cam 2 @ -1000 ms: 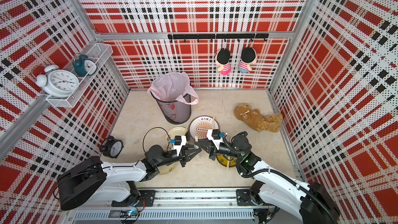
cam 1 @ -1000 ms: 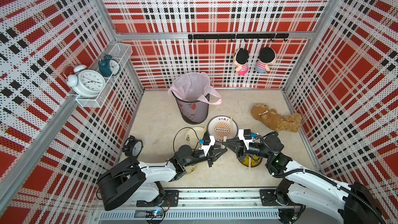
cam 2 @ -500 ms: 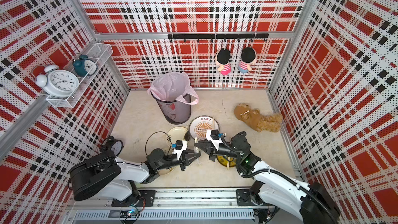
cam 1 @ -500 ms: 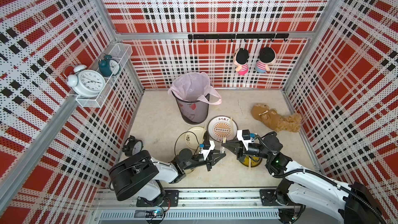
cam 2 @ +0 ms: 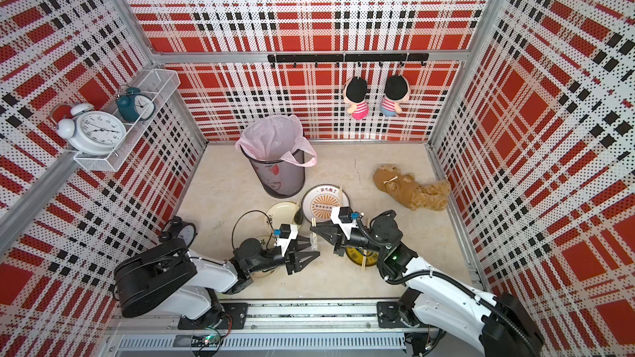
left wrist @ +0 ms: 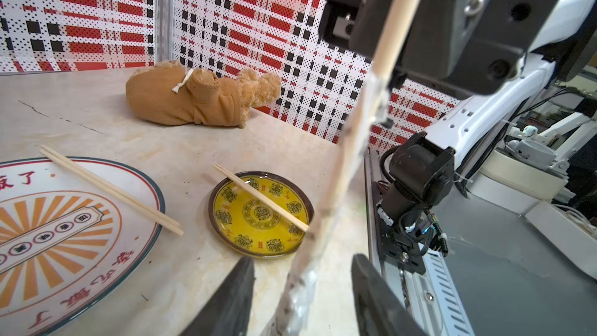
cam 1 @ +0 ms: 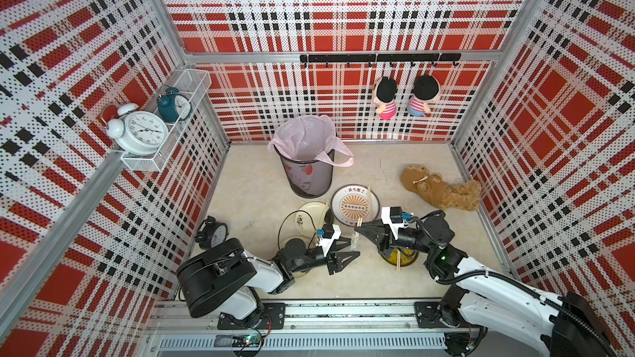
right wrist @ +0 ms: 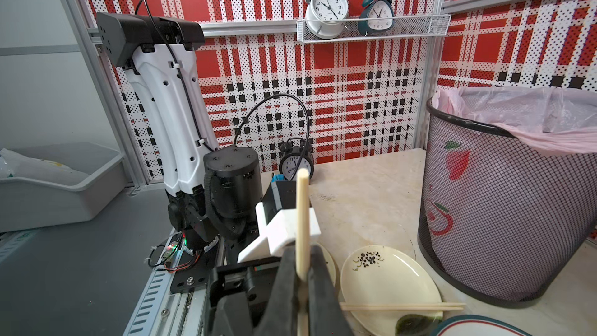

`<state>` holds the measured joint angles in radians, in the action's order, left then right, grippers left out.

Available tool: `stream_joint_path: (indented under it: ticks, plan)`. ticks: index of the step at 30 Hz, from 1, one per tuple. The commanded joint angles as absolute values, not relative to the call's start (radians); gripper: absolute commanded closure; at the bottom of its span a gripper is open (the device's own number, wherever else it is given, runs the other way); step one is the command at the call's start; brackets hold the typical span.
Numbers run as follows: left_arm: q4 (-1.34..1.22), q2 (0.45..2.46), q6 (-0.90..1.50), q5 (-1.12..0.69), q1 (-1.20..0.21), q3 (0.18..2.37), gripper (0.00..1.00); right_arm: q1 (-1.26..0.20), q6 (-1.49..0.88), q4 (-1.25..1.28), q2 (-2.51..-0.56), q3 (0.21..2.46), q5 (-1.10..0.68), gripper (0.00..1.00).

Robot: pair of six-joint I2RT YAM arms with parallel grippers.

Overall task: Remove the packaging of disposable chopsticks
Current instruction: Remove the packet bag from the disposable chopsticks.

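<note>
Chopsticks, half sleeved, sit pinched in the right gripper, lower centre in a top view. The left gripper gapes, the sleeve untouched between its jaws.

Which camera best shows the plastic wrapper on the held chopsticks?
Left wrist view: the wrapper runs large across the frame, crinkled clear film over the held chopsticks. In both top views it is a tiny sliver. The right wrist view shows only bare wood.
</note>
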<state>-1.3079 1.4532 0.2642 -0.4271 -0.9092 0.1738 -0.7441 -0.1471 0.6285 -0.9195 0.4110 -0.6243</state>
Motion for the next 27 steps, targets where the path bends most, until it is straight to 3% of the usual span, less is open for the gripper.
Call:
stream_joint_path:
  ticks: [1,5,8,13,16,23,24,25,27]
  plan:
    - [-1.291,1.392,0.245,-0.437,-0.903,0.209,0.41,-0.746,-0.13,0.666,-0.925,0.405,-0.632,1.0]
    - [-1.243,1.342,0.224,-0.413,-0.896,0.241,0.42,-0.746,-0.133,0.67,-0.931,0.398,-0.647,1.0]
    - [-1.234,1.332,0.221,-0.42,-0.887,0.262,0.51,-0.746,-0.135,0.676,-0.933,0.395,-0.656,1.0]
    - [-1.211,1.364,0.223,-0.47,-0.879,0.295,0.83,-0.746,-0.137,0.687,-0.926,0.388,-0.67,1.0]
    - [-1.21,1.379,0.227,-0.477,-0.879,0.298,0.95,-0.746,-0.139,0.697,-0.926,0.385,-0.671,1.0]
    - [-1.21,1.363,0.232,-0.476,-0.879,0.286,1.0,-0.746,-0.151,0.713,-0.94,0.376,-0.661,1.0]
    - [-1.209,1.358,0.232,-0.475,-0.879,0.282,1.0,-0.746,-0.154,0.707,-0.938,0.374,-0.65,0.95]
    - [-1.207,1.353,0.23,-0.472,-0.879,0.279,1.0,-0.746,-0.156,0.684,-0.932,0.373,-0.636,0.68]
    - [-1.198,1.342,0.226,-0.469,-0.879,0.274,1.0,-0.746,-0.166,0.667,-0.915,0.357,-0.612,0.38]
